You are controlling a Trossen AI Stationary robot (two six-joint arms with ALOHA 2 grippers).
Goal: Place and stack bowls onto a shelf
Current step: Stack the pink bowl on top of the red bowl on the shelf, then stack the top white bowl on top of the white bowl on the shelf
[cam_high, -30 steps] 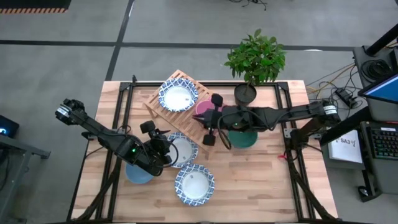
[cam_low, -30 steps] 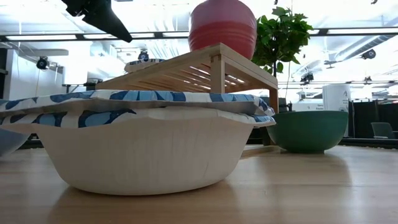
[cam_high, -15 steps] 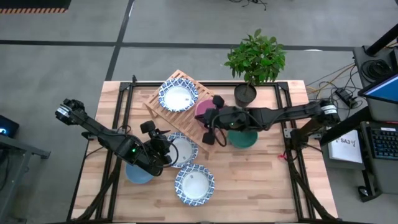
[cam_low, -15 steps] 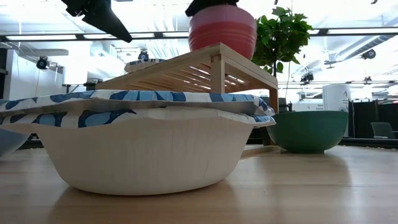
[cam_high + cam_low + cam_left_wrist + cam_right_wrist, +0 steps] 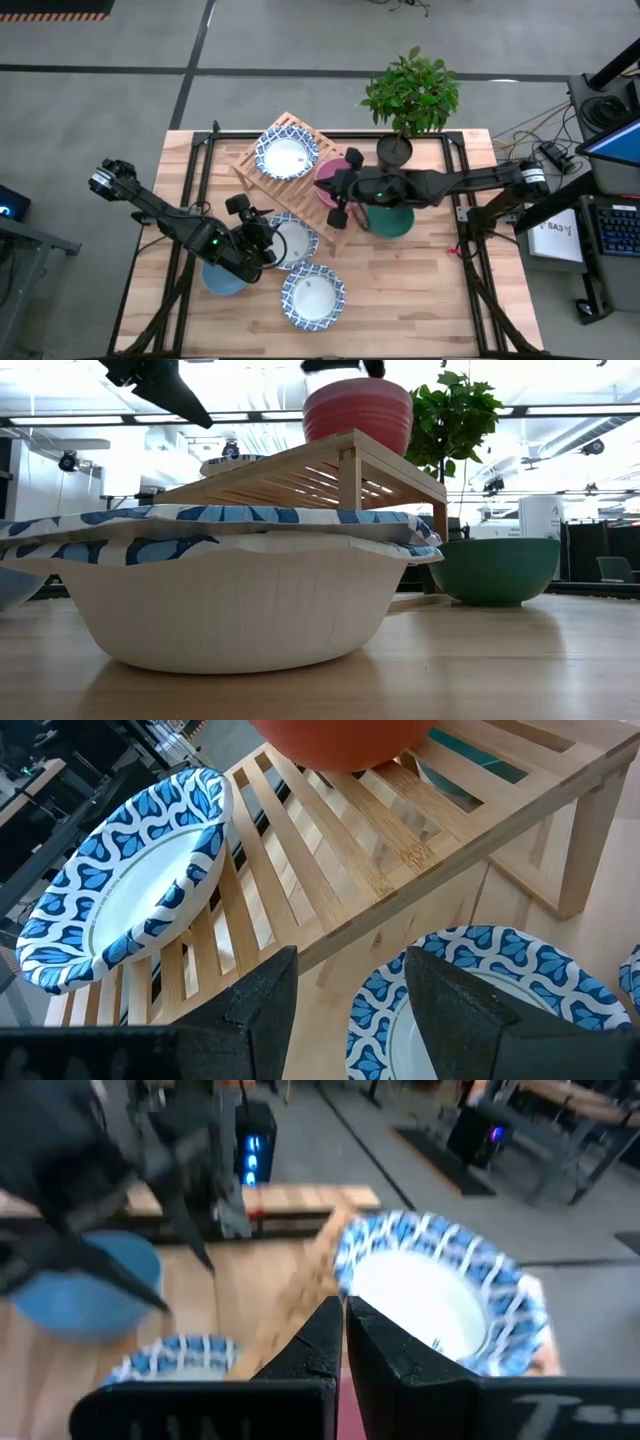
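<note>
The slatted wooden shelf [image 5: 262,178] stands askew near the table's far edge. On its top sit a white blue-rimmed bowl [image 5: 286,156] and a red bowl [image 5: 358,418], each resting on its base. My right gripper [image 5: 336,186] hovers shut just over the red bowl's top [image 5: 343,1392]. My left gripper [image 5: 345,1010] is open in the air above another white blue-rimmed bowl [image 5: 292,240], which rests on the table beside the shelf. A third white bowl [image 5: 312,297], a blue bowl [image 5: 222,281] and a green bowl [image 5: 492,568] sit on the table. My right gripper points mostly sideways over the red bowl's rim [image 5: 356,382] with its fingers [image 5: 300,1350] together. I cannot tell whether it touches the bowl. My left gripper touches nothing.
A potted plant [image 5: 394,150] stands at the far edge, right of the shelf. The green bowl lies under my right arm. The black table frame [image 5: 200,170] runs along both sides. Bare wood [image 5: 420,290] lies at the near right.
In the low view the red bowl's top stood higher a second ago and has come down; the bowl now sits low on the shelf. My right gripper came down a little.
</note>
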